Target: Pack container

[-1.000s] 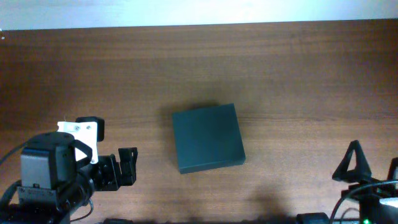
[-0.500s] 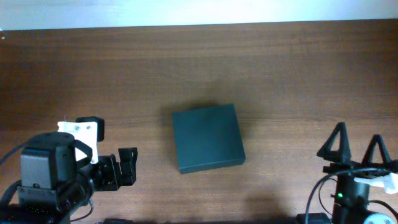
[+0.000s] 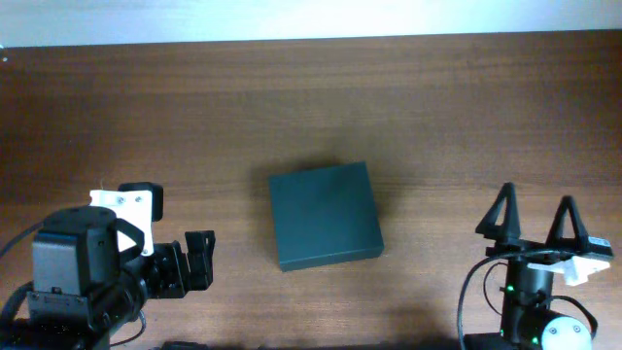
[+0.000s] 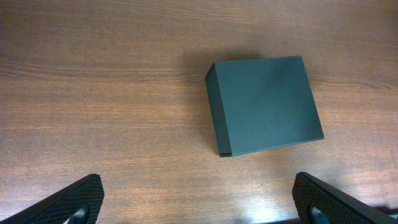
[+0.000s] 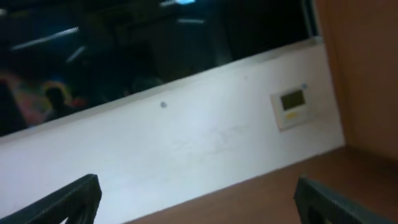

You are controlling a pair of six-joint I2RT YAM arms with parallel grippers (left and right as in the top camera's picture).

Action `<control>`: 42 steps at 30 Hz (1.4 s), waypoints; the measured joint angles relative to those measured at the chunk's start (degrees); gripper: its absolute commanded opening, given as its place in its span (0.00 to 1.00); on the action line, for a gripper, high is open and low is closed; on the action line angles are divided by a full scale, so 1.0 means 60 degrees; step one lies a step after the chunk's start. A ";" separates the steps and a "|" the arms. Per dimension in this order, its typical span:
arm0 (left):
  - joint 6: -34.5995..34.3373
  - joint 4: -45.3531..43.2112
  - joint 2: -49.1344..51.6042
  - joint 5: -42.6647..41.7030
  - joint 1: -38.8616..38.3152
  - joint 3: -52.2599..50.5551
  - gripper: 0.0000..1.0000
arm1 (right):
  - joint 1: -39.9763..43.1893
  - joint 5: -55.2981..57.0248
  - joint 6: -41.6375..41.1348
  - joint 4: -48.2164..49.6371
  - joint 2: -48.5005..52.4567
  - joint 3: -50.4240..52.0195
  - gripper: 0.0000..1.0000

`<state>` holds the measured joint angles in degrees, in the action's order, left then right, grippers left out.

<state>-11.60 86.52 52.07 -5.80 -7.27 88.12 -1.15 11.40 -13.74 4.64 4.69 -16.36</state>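
The container [image 3: 324,215] is a dark green-black matte box, lid shut, lying flat at the middle of the wooden table. It also shows in the left wrist view [image 4: 264,104]. My left gripper [image 3: 199,259] sits at the front left, left of the container and apart from it, open and empty; its fingertips show wide apart in the left wrist view [image 4: 199,202]. My right gripper [image 3: 533,216] is at the front right, right of the container, fingers spread, open and empty. In the right wrist view [image 5: 198,199] it points at the far wall, and the container is out of that view.
The wooden table [image 3: 437,117] runs back to a white wall [image 3: 311,17]. In the right wrist view a small wall panel [image 5: 292,106] hangs on the white wall, with a dark window [image 5: 124,56] above it. No hand tools show in any view.
My right arm has lowered, come further into the overhead view and shifted left, both fingers now showing. The left arm and the container have not moved.
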 measured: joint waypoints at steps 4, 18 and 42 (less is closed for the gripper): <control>0.0000 0.0000 0.0000 0.0000 0.0000 0.0000 0.99 | 0.0000 -0.0284 0.0288 0.0157 0.0000 0.0222 0.99; 0.0000 0.0004 0.0000 0.0004 0.0000 0.0000 0.99 | 0.0000 -0.0747 0.0525 0.0630 -0.0033 0.1450 0.99; 0.0000 0.0004 0.0000 0.0000 0.0000 0.0000 0.99 | 0.0000 -0.0994 0.0539 -0.0310 -0.0648 0.2630 0.99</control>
<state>-11.60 86.54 52.07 -5.80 -7.27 88.12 -1.15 5.43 -10.50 2.79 0.80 -0.58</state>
